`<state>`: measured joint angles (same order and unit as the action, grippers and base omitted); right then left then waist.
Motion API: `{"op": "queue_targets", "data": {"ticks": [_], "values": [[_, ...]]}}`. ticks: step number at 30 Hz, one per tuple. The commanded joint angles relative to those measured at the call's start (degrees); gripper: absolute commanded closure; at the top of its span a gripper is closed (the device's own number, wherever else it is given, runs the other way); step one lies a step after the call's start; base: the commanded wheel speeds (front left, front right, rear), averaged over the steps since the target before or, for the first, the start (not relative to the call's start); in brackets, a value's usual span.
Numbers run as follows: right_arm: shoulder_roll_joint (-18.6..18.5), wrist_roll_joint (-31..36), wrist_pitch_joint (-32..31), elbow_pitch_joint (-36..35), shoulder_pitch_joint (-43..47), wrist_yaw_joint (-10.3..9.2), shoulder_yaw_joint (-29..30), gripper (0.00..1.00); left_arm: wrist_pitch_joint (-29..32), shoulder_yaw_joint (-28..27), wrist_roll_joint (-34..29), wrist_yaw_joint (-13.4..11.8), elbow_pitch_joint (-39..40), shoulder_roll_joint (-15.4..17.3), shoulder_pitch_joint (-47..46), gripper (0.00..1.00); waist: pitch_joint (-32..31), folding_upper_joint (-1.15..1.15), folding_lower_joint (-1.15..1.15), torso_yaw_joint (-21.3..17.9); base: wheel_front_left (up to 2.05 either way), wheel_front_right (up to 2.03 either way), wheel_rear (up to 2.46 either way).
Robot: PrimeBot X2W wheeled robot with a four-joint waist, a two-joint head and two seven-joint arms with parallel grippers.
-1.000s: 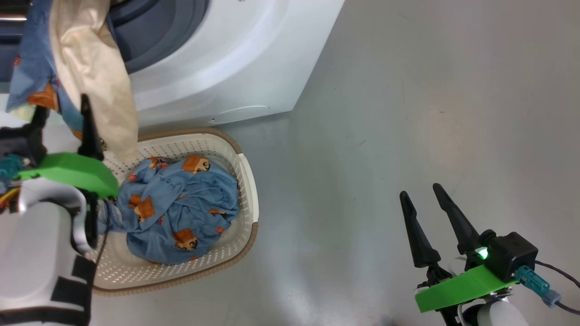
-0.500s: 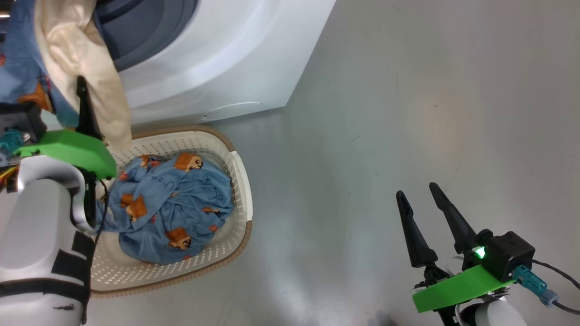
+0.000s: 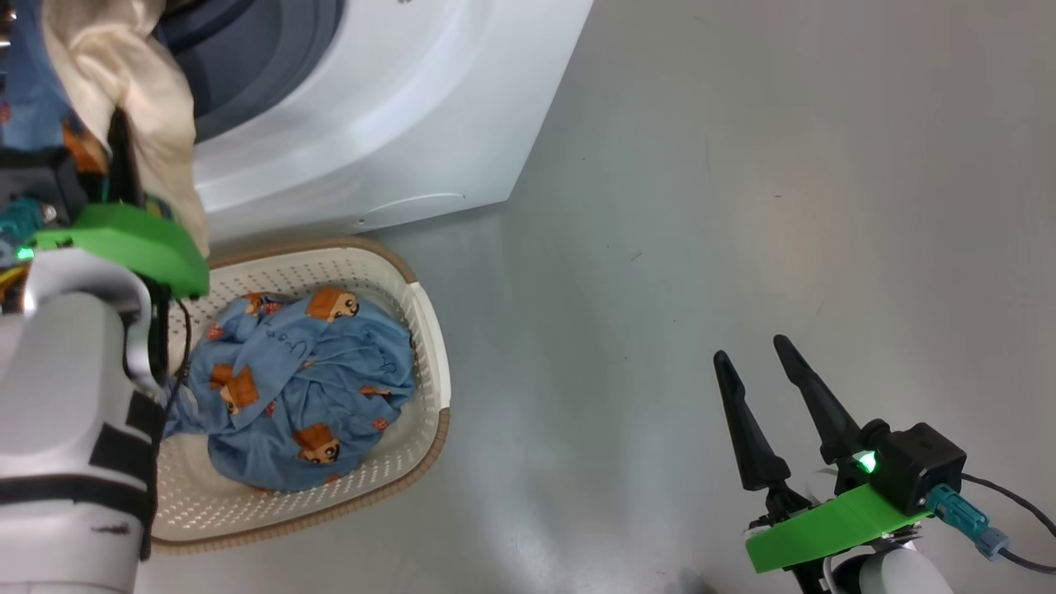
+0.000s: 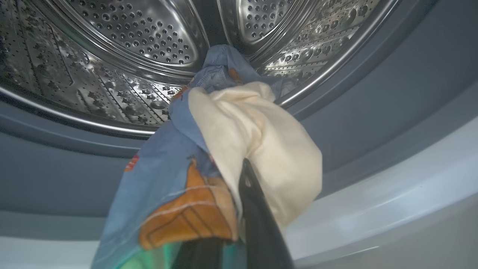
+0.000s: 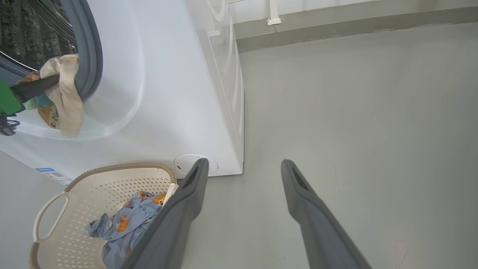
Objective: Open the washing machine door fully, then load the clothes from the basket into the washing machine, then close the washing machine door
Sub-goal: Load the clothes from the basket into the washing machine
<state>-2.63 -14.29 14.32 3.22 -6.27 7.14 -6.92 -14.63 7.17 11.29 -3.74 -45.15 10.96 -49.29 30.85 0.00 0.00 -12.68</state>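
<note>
1. Left gripper (image 3: 118, 144): jaws pressed together and clamped on the held garment (image 4: 261, 142), which is light blue cloth with orange print and a cream patch. The left wrist view shows 1 dark finger (image 4: 257, 216) with the fabric folded around it. The other finger is covered by cloth.
2. Held garment: it is at the mouth of the washing machine (image 3: 371, 107). Its far end lies across the rim of the steel drum (image 4: 130, 37). The rest hangs down over the grey-blue gasket (image 4: 373, 112) towards the white front panel.
3. In the right wrist view the same garment droops from the lower edge of the opening, with the cream patch outermost.
4. Clothes bundle (image 3: 305, 379): it has the same blue and orange print and sits crumpled inside the basket (image 3: 429, 330). It covers much of the basket's bottom, and perforated cream wall shows around it.
5. Basket: it stands on the grey floor (image 3: 742, 165) just in front of the machine's lower edge. I cannot tell whether the two touch. 1 white side handle shows in the right wrist view.
6. Right gripper (image 3: 748, 348): its 2 fingers are spread apart and hold nothing. It hangs over bare floor, well apart from the basket and the machine.
7. A small blue label (image 5: 52, 173) sits low on the machine's front, beside the basket rim.
</note>
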Motion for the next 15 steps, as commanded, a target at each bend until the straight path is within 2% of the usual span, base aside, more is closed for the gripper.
{"op": "queue_targets", "data": {"ticks": [1,7,15], "values": [[-0.25,-0.55,0.68,-0.94,-0.09,0.35,-1.56,0.00,-0.36,-0.96,-0.67,0.13,1.42,2.32,-2.13,1.00,-0.23,0.00,0.00,-0.16,0.00,0.00,0.00],[-0.25,-1.00,0.68,-0.60,0.09,0.35,-2.95,0.00,-0.36,-1.09,-0.83,-0.15,0.78,3.00,-6.60,1.00,-0.58,0.00,0.00,-1.38,0.00,0.00,0.00],[-0.25,-2.92,0.68,-0.08,-0.09,0.35,-5.83,0.00,-0.36,-1.51,-1.30,-1.25,-5.36,5.96,-14.89,1.00,0.58,0.00,0.00,-6.13,0.00,0.00,0.00]]}}
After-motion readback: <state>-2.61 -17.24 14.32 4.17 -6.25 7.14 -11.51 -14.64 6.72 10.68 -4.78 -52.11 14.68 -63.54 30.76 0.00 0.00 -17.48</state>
